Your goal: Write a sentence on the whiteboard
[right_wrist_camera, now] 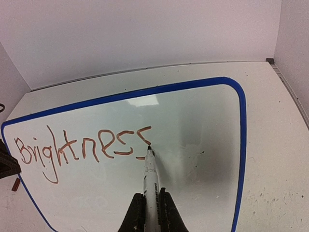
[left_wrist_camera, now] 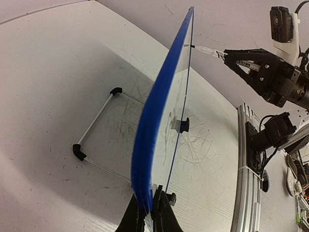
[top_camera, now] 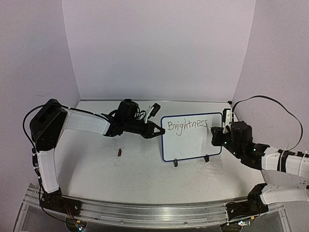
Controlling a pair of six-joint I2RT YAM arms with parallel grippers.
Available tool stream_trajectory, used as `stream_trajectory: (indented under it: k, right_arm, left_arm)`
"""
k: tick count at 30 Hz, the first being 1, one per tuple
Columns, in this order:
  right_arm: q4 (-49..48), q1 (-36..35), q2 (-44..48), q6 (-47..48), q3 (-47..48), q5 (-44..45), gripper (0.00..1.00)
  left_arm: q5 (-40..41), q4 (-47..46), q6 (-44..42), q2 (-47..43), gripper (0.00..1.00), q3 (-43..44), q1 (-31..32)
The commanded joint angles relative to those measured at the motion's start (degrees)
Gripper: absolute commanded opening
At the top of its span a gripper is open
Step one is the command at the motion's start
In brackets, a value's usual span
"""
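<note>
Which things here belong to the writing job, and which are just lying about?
Belonging to the job:
whiteboard
the word "Brightness"
marker in the right end effector
left end effector clamping the board's edge

Lying about:
small dark red piece on the tabletop
grey scribbles there

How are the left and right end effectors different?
The left end effector pinches the whiteboard's blue edge; the right end effector grips a marker. The left holds from the board's left side; the right reaches from its right side, marker tip at the sentence's last letter. Both are shut.
</note>
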State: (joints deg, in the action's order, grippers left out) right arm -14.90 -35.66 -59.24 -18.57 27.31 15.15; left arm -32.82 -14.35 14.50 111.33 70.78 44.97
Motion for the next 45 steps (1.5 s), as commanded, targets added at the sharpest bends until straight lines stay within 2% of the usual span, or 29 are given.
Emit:
stream_trajectory:
  k: [1, 27, 40, 45]
  right_arm:
    - [0.3, 0.2, 1.6, -1.1, -0.1, -0.9, 0.00]
    - [-1.5, 0.2, -1.3, 0.2, 1.1, 2.8, 0.00]
    - [-4.6, 0.2, -2.7, 2.3, 3.1, 1.6, 0.00]
    - [0.2, 0.2, 4.4, 2.0, 2.8, -2.0, 0.00]
  left_arm:
    - [5.6, 5.9, -2.5, -0.4, 0.00, -1.0, 0.2]
    - [5.5, 5.9, -2.5, -0.6, 0.00, -1.0, 0.2]
    - [5.6, 5.9, -2.5, -0.7, 0.00, -1.1, 0.2]
    - [5.7, 5.9, -2.4, -0.6, 0.00, -1.2, 0.2]
